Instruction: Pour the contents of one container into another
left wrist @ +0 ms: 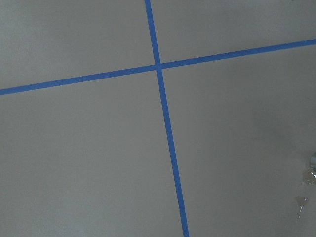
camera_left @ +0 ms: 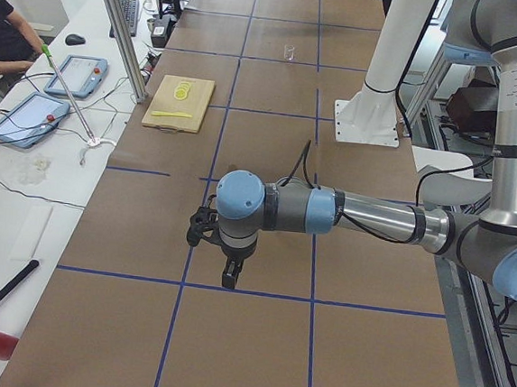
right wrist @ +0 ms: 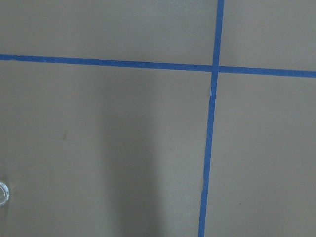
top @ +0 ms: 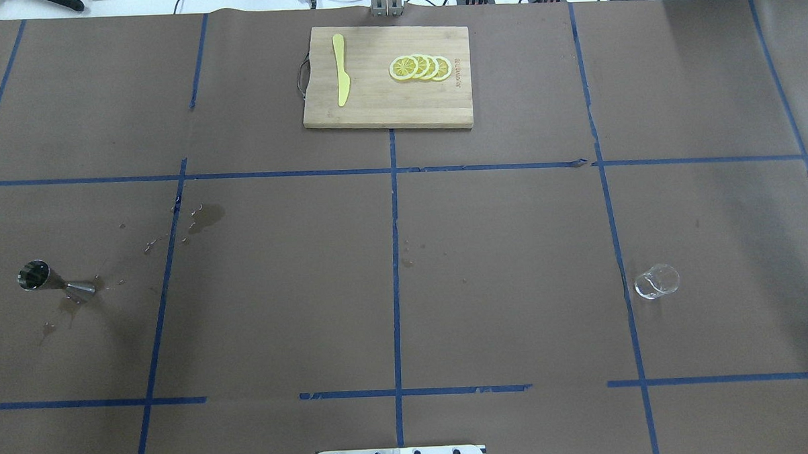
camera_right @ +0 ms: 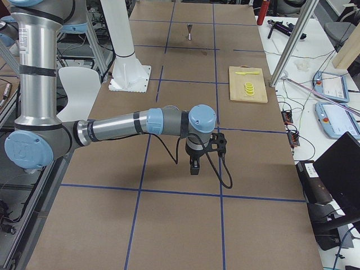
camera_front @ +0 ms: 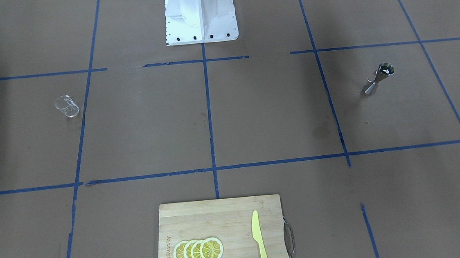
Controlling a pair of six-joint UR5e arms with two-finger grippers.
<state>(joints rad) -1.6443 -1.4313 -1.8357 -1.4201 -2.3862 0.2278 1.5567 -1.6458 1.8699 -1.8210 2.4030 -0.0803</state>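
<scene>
The clear glass tumbler (camera_front: 67,106) (top: 656,281) stands alone on the brown table cover on my right side; it is tiny and far off in the exterior left view (camera_left: 290,51), and its rim just shows at the right wrist view's left edge (right wrist: 2,193). The steel hourglass jigger (camera_front: 379,78) (top: 55,279) stands upright on my left side, seen far away in the exterior right view (camera_right: 190,32). The left gripper (camera_left: 230,277) and the right gripper (camera_right: 194,166) hang fingers-down over the table and show only in the side views, so I cannot tell whether either is open or shut.
A wooden cutting board (top: 386,113) with lemon slices (top: 420,67) and a yellow knife (top: 342,78) lies at the far middle edge. Wet spots (top: 205,217) mark the cover near the jigger. The robot's white base (camera_front: 200,12) stands at the near edge. A person (camera_left: 5,40) sits beside the table.
</scene>
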